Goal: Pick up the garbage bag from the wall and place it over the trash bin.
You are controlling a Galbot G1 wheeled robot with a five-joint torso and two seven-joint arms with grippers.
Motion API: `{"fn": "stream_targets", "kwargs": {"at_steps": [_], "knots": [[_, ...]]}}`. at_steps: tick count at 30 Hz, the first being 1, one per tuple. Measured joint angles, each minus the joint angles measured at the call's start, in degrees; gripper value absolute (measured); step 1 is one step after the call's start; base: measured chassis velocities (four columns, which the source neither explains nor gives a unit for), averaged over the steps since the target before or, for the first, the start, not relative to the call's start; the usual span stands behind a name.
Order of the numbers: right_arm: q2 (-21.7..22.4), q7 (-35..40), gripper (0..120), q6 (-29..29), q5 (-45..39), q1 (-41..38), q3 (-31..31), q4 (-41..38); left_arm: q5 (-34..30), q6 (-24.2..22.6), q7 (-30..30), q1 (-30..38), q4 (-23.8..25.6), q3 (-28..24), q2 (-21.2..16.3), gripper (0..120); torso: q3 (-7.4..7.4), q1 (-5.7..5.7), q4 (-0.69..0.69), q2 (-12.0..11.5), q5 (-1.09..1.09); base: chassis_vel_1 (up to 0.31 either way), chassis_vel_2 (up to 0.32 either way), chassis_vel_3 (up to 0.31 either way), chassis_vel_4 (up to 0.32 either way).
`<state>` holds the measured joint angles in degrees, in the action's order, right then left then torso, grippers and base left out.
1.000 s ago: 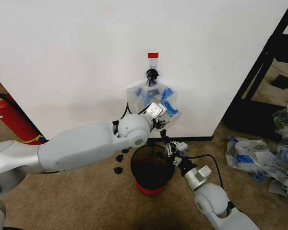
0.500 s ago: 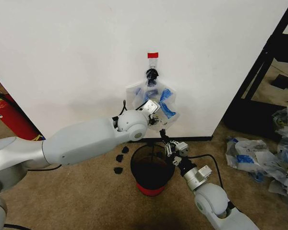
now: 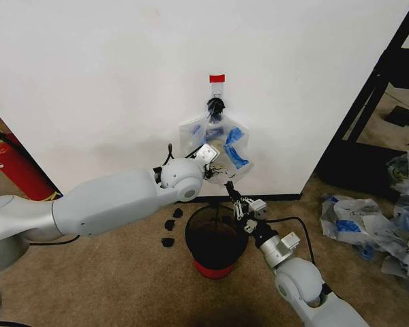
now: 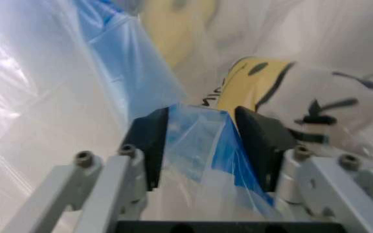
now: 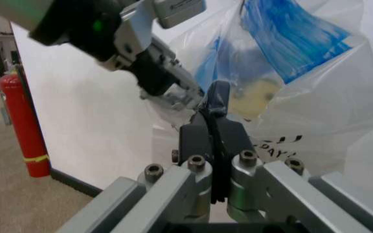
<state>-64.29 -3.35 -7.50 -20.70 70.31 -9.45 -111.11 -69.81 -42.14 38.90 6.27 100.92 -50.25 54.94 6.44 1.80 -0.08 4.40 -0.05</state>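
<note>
Left tool (image 4: 199,145) pinches the garbage bag (image 3: 218,146); right tool (image 5: 213,133), raised beneath, is closed.

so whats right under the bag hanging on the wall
The trash bin stands on the carpet directly below the garbage bag, black mesh on a red base. Its inside is too dark to tell. Only the left gripper pinches the bag's lower part.

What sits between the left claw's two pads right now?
In the left wrist view, a blue-taped fold of the garbage bag fills the gap between the left claw pads, which close on it.
</note>
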Motion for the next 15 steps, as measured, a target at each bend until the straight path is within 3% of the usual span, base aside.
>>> {"fn": "stream_targets", "kwargs": {"at_steps": [11, 15], "knots": [[0.2, 0.3, 0, 0.3, -0.7, -0.6, 0.0, -0.1, -1.6, 0.0, 0.1, 0.9, 1.3, -0.2, -1.8, 2, 0.00, 0.00, 0.00, 0.0, 0.01, 0.000, 0.000, 0.000, 0.000], [0.2, 0.5, 0, 0.4, -0.9, -0.6, 0.0, -0.3, -2.0, 0.0, 0.2, 1.1, 1.3, -0.1, -1.8, 0, 0.00, 0.00, 0.00, 0.0, 0.01, 0.000, 0.000, 0.000, 0.000]]}}
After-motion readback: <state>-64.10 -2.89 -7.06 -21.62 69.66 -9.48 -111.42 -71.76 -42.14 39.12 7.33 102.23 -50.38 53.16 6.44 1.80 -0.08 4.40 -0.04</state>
